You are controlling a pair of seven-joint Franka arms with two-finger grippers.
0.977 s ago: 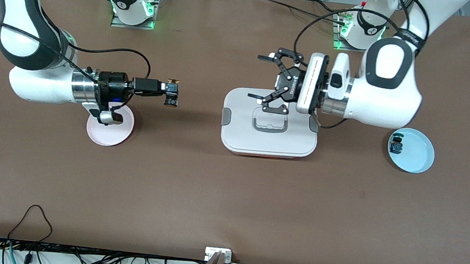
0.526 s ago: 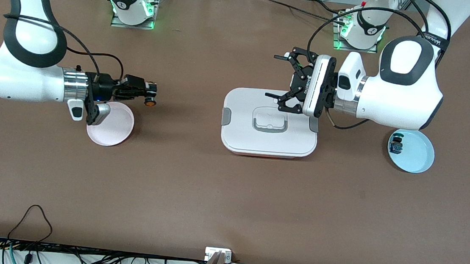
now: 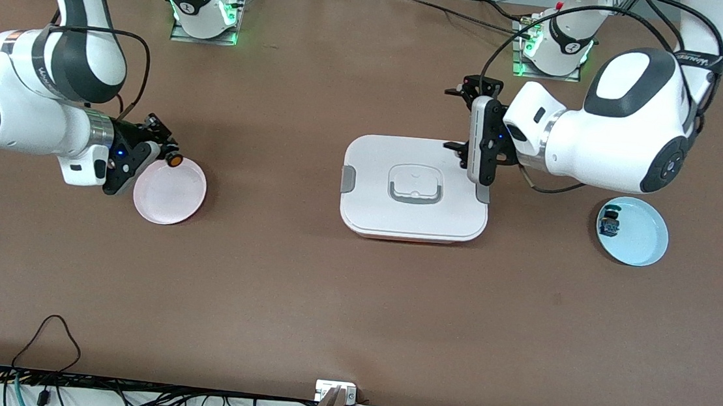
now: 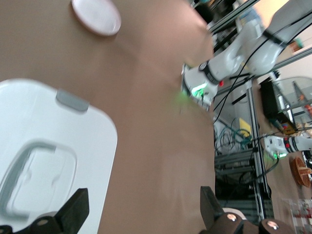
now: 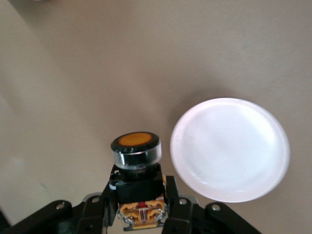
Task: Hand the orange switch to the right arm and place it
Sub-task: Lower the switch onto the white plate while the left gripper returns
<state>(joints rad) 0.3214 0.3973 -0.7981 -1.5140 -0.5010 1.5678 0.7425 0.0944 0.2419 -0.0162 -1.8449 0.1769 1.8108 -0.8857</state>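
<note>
Orange switch (image 3: 173, 160), tiny black-bodied push-button, clenched in the right gripper (image 3: 166, 153) beside the round pink plate (image 3: 169, 191)!
Left gripper (image 3: 467, 119) hangs released over the white lidded box (image 3: 415, 188).

You see the orange switch (image 3: 173, 160) clamped in the right gripper (image 3: 166, 154), whose jaws are closed on its black body. It is a tiny push-button: a round orange cap ringed in silver (image 5: 135, 145), a black housing under it, and orange-gold contacts at its base between the jaws. It is held in the air just over the rim of the pink plate (image 3: 169, 190), at the right arm's (image 3: 36, 106) end of the desk.
</note>
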